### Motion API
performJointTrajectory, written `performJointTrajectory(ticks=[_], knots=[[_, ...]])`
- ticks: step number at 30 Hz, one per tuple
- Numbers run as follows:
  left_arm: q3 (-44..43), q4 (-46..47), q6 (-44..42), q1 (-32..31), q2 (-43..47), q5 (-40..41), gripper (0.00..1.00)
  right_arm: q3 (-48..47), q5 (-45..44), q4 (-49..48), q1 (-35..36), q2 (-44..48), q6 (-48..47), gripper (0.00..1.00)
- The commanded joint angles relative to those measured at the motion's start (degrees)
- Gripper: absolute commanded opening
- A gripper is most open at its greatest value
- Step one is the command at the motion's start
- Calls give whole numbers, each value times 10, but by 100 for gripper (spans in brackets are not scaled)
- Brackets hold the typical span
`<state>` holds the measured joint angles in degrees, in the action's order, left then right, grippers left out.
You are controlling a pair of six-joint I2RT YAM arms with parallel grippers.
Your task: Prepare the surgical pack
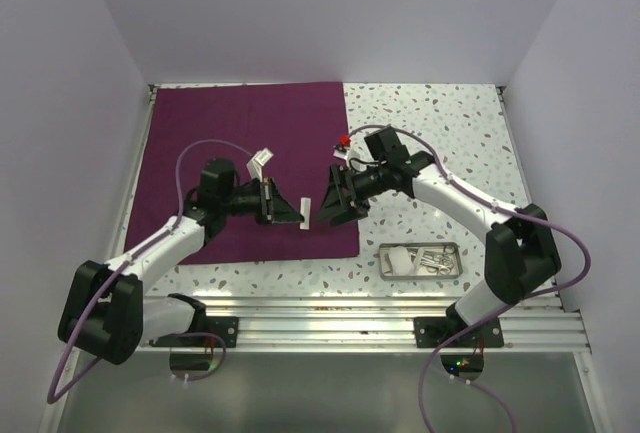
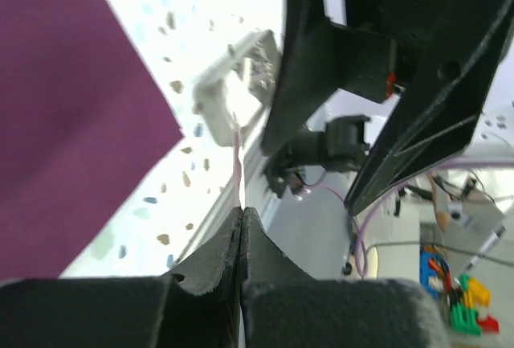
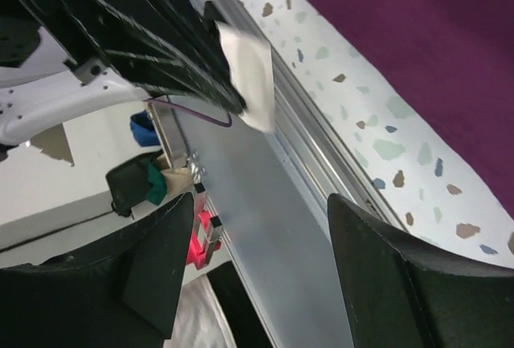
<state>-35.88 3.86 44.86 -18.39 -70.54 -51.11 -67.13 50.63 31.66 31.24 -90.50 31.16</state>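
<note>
The plum-purple cloth (image 1: 250, 143) lies flat on the left half of the table. Above its near right corner my left gripper (image 1: 297, 211) is shut on a small white gauze pad (image 1: 306, 211). In the left wrist view the pad (image 2: 238, 167) shows only as a thin edge rising from the closed jaws (image 2: 242, 213). My right gripper (image 1: 328, 208) stands open right beside the pad without touching it. In the right wrist view the pad (image 3: 250, 75) hangs from the left fingers, beyond my wide-open right gripper (image 3: 261, 268). The steel tray (image 1: 452, 249) at the near right holds silver instruments (image 1: 434, 260) and another gauze pad (image 1: 399, 260).
A small white piece (image 1: 260, 160) above the cloth is part of the left arm. A metal rail (image 1: 380, 315) runs along the table's near edge. White walls close in the table at the left, back and right. Speckled tabletop (image 1: 430, 123) lies right of the cloth.
</note>
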Motion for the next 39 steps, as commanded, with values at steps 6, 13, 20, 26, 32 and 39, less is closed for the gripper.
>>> performJointTrajectory(ticks=[6,13,20,26,32,39], knots=[[53,206,127,-54,32,-65,0,47,68,-171,21,19,80,69],[79,289,187,-64,30,-80,0,87,76,-243,22,34,108,65],[79,293,189,-66,14,-85,0,115,79,-330,22,54,172,48],[79,294,188,-65,4,-92,0,129,78,-373,22,63,200,31],[73,299,188,-66,-3,-96,0,127,62,-340,21,58,183,0],[53,172,108,-41,-7,-64,45,93,-71,-81,-20,71,68,0]])
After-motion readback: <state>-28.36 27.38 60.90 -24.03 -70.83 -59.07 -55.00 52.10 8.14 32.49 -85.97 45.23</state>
